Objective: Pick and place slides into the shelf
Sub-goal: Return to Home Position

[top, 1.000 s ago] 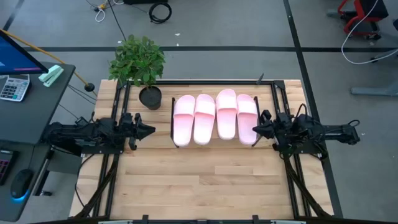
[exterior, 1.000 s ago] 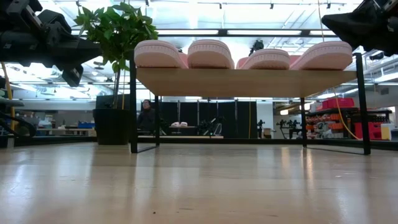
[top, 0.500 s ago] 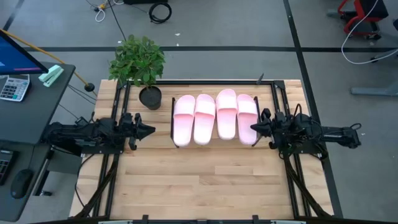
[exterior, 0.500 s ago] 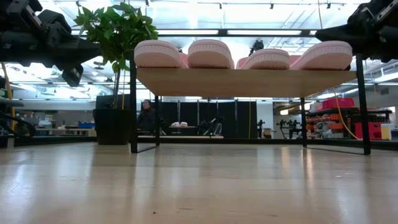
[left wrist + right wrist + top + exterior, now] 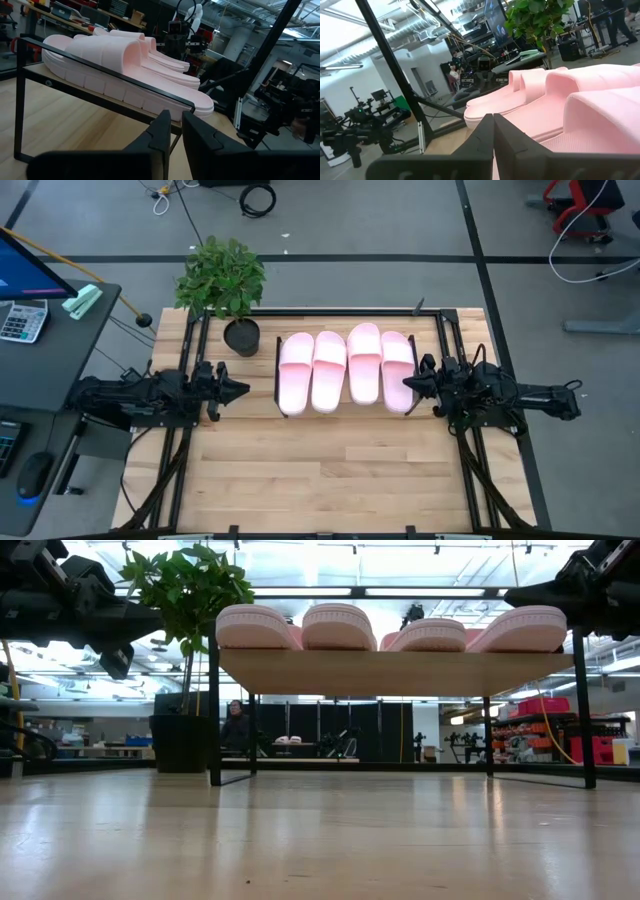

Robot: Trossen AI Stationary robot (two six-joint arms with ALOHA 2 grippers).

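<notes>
4 slides (image 5: 340, 370) on shelf (image 5: 400, 671) btwn L tool (image 5: 240, 390) & R tool (image 5: 408, 383), tips together

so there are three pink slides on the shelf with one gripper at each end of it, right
Not quite: the high view shows four slides on the shelf, not three, lying side by side. The rest holds: the left gripper sits off one end and the right gripper off the other.
</notes>
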